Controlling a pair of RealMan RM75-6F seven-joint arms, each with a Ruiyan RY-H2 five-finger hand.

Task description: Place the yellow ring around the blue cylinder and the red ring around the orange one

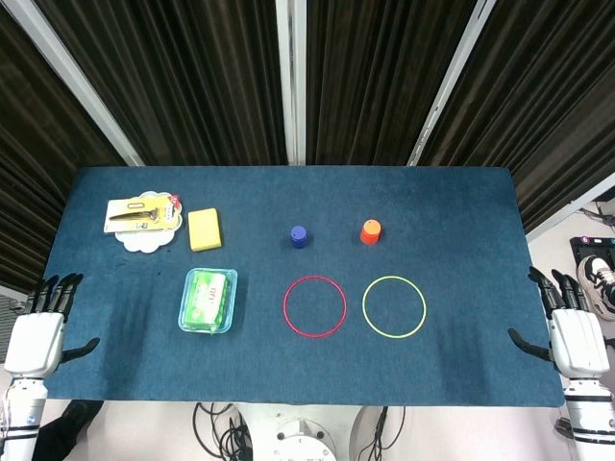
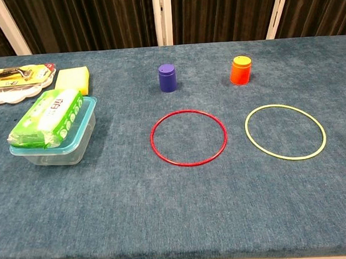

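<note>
A blue cylinder and an orange cylinder stand upright mid-table, blue on the left. In front of them lie two flat rings: the red ring below the blue cylinder, the yellow ring below the orange one. Neither ring touches a cylinder. My left hand hangs at the table's left front corner, fingers spread, holding nothing. My right hand sits at the right front corner, also spread and empty. The chest view shows neither hand.
A clear tub holding a green wipes packet sits left of the red ring. Behind it lie a yellow sponge and a white plate with a packaged tool. The blue cloth table ends near both hands.
</note>
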